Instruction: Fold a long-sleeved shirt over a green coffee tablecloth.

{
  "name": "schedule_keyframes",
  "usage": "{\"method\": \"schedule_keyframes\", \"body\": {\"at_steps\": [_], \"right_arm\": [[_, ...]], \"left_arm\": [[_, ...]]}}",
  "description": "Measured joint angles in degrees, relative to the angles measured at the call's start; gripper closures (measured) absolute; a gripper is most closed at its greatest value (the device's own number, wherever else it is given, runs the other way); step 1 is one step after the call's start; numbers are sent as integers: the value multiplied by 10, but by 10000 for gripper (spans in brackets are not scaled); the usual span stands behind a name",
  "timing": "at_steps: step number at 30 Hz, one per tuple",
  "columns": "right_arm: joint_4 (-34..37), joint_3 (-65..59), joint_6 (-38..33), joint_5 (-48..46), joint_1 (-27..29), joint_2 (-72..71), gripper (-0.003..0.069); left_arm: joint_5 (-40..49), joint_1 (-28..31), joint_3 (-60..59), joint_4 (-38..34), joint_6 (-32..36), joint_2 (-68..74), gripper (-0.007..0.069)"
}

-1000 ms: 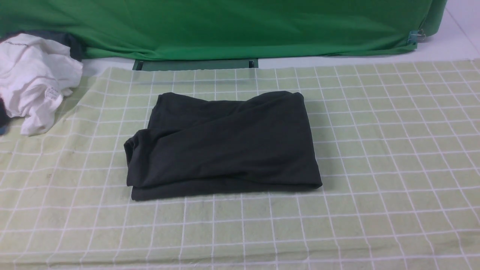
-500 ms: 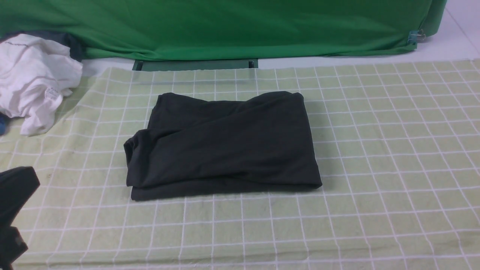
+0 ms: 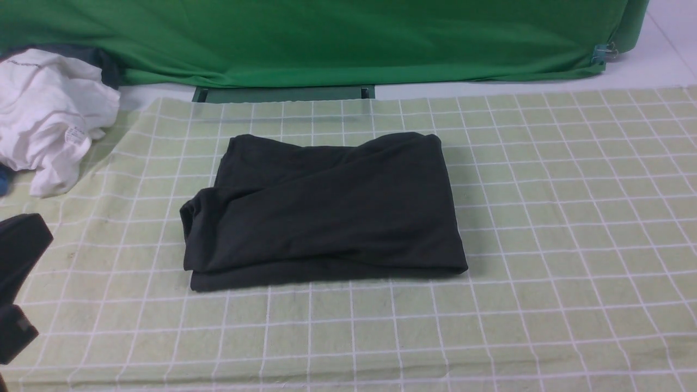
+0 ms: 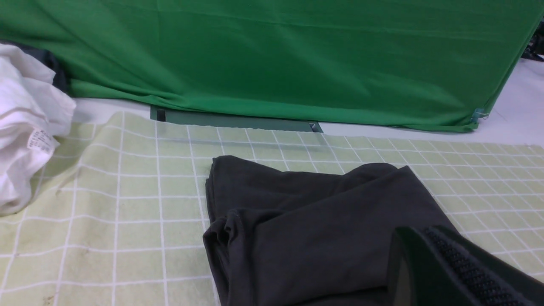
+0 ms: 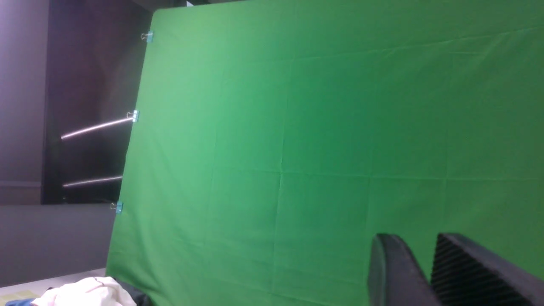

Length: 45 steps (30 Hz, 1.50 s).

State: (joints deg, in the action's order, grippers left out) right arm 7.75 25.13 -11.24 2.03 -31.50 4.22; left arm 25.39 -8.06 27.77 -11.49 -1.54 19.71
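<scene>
The long-sleeved shirt [image 3: 321, 207] lies folded into a dark, roughly square bundle in the middle of the green coffee tablecloth [image 3: 544, 218], a pale green cloth with a white grid. My left gripper [image 3: 43, 231] shows at the front view's lower left edge, well apart from the shirt. In the left wrist view, the left gripper [image 4: 418, 233] has its fingers pressed together, empty, with the shirt [image 4: 323, 229] beyond it on the tablecloth [image 4: 127, 204]. My right gripper [image 5: 418, 244] points at the green backdrop, its fingers slightly apart with nothing between them. It is outside the front view.
A crumpled white garment [image 3: 49, 114] lies at the far left edge of the tablecloth, over some dark cloth. A plain deep-green backdrop [image 3: 348, 38] hangs along the back. Bare white table surface [image 3: 642, 65] shows at the far right.
My left arm has come into the front view at the lower left and since shifted slightly up. The folded shirt has not moved.
</scene>
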Motion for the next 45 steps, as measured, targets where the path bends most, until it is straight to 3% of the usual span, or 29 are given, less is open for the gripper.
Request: {"method": "schedule_keyframes", "body": {"at_steps": [20,24,33,39,45], "right_arm": [[0,0,-1,-1,0,0,422],[0,0,-1,-1,0,0,421],[0,0,-1,-1,0,0,421],[0,0,-1,-1,0,0,421],[0,0,-2,-1,0,0,421]], "left_arm": [[0,0,0,11,2,0,612],[-26,4,-7,42,46,-10,612],[-196,130,-187,41,84,-157,612],[-203,151,-275,47,85,-195,612],[-135,151,-280,54,87,-197,610]]}}
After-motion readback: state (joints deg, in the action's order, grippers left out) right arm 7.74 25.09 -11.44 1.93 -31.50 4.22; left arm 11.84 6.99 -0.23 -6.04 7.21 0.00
